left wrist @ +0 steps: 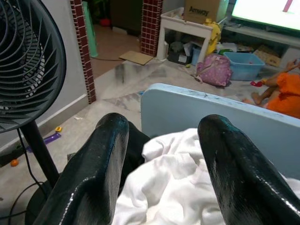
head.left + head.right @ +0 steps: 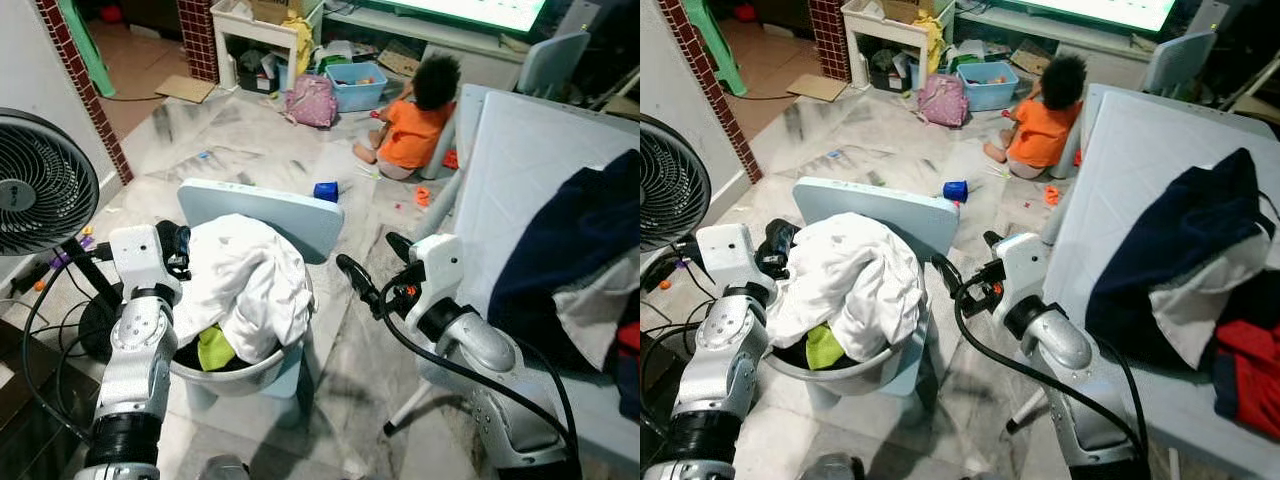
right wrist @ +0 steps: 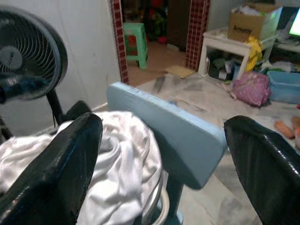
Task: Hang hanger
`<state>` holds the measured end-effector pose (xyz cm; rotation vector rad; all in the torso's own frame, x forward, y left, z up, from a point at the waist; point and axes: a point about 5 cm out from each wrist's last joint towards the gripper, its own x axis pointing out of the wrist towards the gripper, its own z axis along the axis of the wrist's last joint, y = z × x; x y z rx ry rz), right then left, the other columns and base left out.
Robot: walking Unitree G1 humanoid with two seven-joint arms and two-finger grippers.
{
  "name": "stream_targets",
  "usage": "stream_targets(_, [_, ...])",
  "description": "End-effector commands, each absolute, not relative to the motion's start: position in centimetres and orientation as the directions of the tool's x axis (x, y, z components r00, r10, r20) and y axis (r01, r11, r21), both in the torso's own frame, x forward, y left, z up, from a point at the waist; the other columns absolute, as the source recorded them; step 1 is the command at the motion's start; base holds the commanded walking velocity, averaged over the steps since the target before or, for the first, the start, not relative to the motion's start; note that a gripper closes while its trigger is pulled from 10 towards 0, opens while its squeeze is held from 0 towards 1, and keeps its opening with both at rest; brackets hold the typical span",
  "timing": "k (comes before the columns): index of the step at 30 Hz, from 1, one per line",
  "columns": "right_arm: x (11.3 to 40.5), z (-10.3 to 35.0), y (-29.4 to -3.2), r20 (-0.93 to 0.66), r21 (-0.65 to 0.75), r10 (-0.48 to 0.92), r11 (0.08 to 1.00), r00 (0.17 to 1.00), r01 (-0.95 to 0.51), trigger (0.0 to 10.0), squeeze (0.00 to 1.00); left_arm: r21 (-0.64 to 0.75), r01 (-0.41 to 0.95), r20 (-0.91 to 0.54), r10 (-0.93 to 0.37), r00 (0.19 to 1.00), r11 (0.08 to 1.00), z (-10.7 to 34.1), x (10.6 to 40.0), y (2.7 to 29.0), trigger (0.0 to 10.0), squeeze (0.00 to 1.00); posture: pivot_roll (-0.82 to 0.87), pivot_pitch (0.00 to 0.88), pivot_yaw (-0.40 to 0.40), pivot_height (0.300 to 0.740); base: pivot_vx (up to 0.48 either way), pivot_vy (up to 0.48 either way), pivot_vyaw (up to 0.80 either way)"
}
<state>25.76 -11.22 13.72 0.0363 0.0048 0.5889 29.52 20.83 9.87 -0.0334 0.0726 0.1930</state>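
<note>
**Even indoor light, soft blur in one wrist view**

The room is lit evenly and brightly. Pale glare is seen on the grey marble floor (image 2: 240,140). The bright screen (image 1: 269,13) is overexposed. The right wrist view is slightly blurred, and the glossy black fingers (image 3: 56,168) there are out of focus.

Head stereo pair looks down on laundry basin (image 2: 235,378); both wrist cams face it close, sharing blue chair back (image 1: 220,117).

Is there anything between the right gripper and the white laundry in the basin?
Nothing visible. The open right gripper faces the white laundry across a bare gap. The blue chair back stands behind the pile, not in the path; the left gripper is at its other side.
</note>
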Motion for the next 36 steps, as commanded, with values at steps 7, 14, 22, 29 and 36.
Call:
stream_targets(7, [26.0,13.4,-12.0,-0.002,0.026,0.531,0.847,0.848,-0.53,10.0,0.0,-0.036,-0.16,-0.099,0.156,0.983,0.986,9.8,29.7,19.8,10.0,0.0,0.05,0.03,-0.06,0.74,0.048,0.0,0.0])
stream_targets(14, [25.8,13.3,-12.0,-0.008,0.012,0.53,0.848,0.848,-0.53,10.0,0.0,-0.016,-0.126,-0.165,0.121,0.979,0.992,8.9,29.8,19.2,10.0,0.0,0.03,0.059,-0.054,0.74,0.0,0.0,0.0])
stream_targets(22, [25.4,13.6,-12.6,-0.01,-0.001,0.52,0.854,0.854,-0.52,10.0,0.0,-0.039,0.065,-0.307,-0.074,0.949,0.997,6.9,30.2,16.8,10.0,1.0,0.0,0.065,-0.059,0.74,0.0,0.0,0.0])
stream_targets(29, [24.9,13.6,-13.2,-0.028,-0.018,0.509,0.86,0.86,-0.51,10.0,0.0,-0.021,0.259,-0.395,-0.247,0.885,0.966,6.2,31.1,13.6,10.0,1.0,-0.04,0.083,-0.064,0.74,0.0,0.0,0.0])
stream_targets(36, [23.7,13.9,-13.2,-0.058,-0.01,0.549,0.835,0.834,-0.55,10.0,0.0,0.014,0.292,-0.479,-0.25,0.841,0.956,5.1,32.2,13.5,10.0,0.0,-0.08,0.103,-0.068,0.74,0.0,0.0,0.0])
